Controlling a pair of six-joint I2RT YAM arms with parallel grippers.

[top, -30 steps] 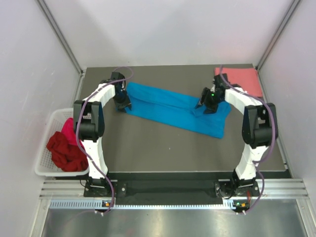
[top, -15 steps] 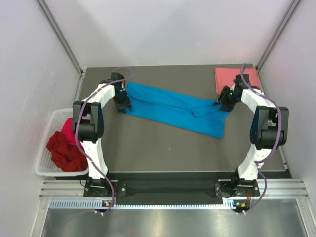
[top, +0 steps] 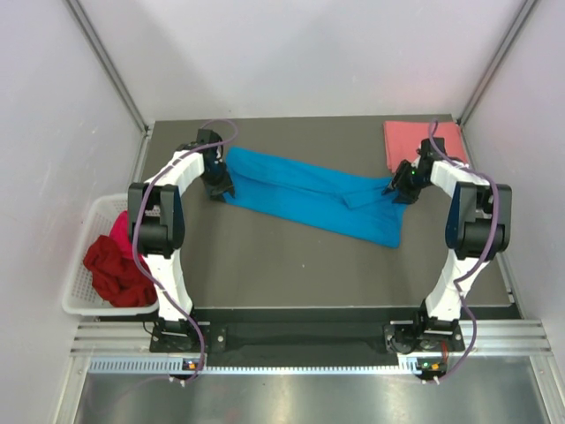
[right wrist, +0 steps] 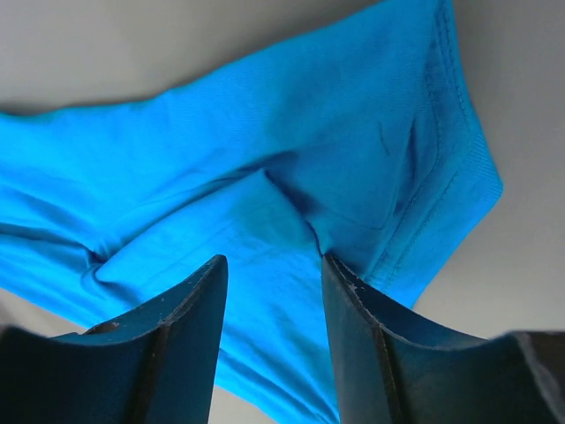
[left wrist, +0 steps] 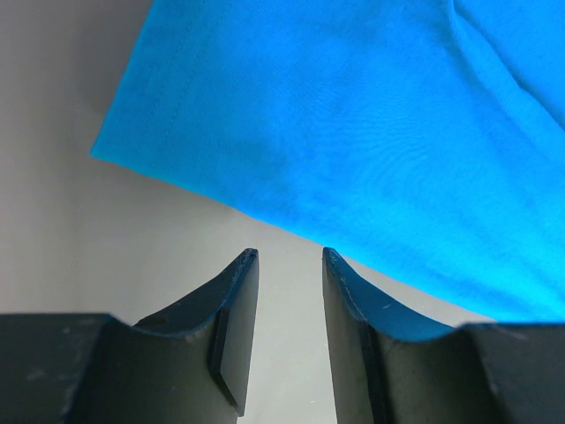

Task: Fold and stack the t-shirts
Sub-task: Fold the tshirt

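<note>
The blue t-shirt point(top: 309, 194) lies in a long strip across the desk point(top: 291, 265), the left gripper point(left wrist: 290, 254) spread just short of its hem and the right gripper point(right wrist: 272, 261) spread over its rumpled end, so either may pinch one layer and skew the fold.

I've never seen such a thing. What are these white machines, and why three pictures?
These are two robot arms bolted at the near edge of a table, each ending in a two-finger gripper. The wide picture comes from a camera above and behind them; the close-ups come from cameras on the wrists, so the dark prongs there are the fingers. A blue t-shirt lies spread across the table. The left gripper sits at its left end, the right gripper over its right end; both have fingers apart, neither clearly gripping cloth. A folded salmon pink t-shirt lies at the far right corner. A white basket left of the table holds a dark red t-shirt and a magenta t-shirt.
</note>
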